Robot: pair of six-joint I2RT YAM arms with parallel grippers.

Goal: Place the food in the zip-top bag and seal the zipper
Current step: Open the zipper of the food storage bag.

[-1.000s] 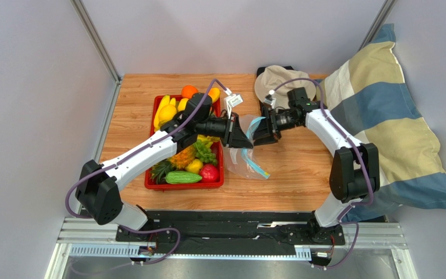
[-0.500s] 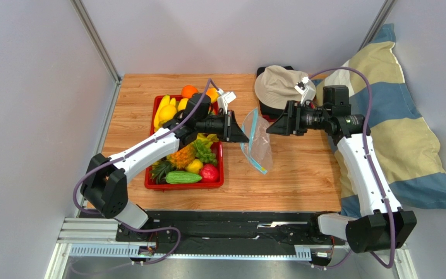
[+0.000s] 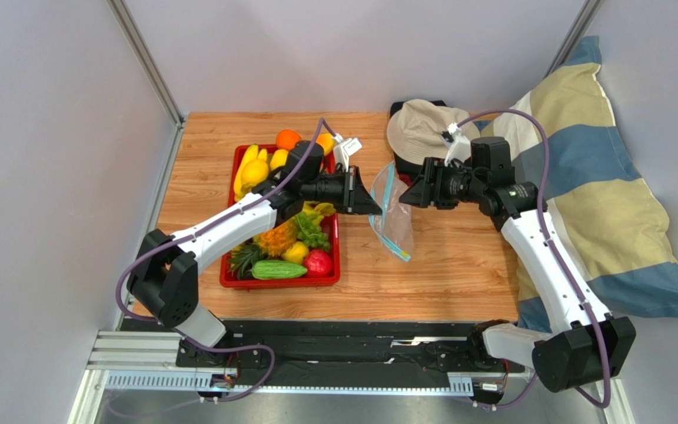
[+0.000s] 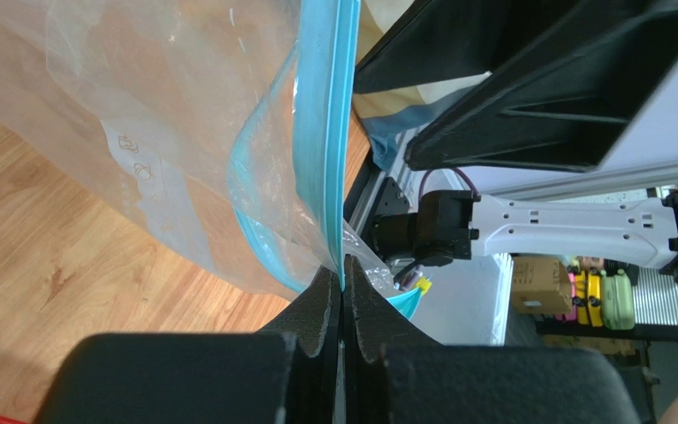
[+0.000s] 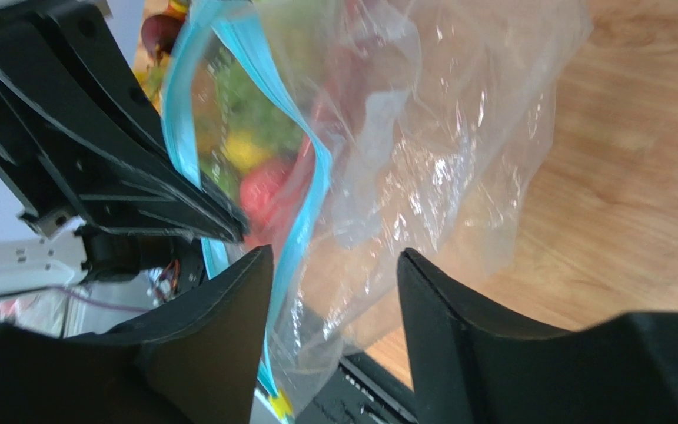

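The left tool [image 3: 371,205] is pressed together on the zipper [image 4: 323,132], pinching the blue-green strip about midway along one side of the bag's mouth. The zip-top bag [image 3: 394,228] hangs from that pinch between the 2 tools, above the middle of the counter [image 3: 457,265]; whether its lower corner touches the wood I cannot tell. Its mouth gapes open a little. The right tool [image 3: 407,196] sits just right of the bag with its fingers [image 5: 228,327] spread, the clear film showing in the gap between them. The food [image 3: 289,252] lies in a red tray [image 3: 228,284] on the left side of the counter, none of it inside the bag. A beige hat [image 3: 422,128] rests at the far edge.
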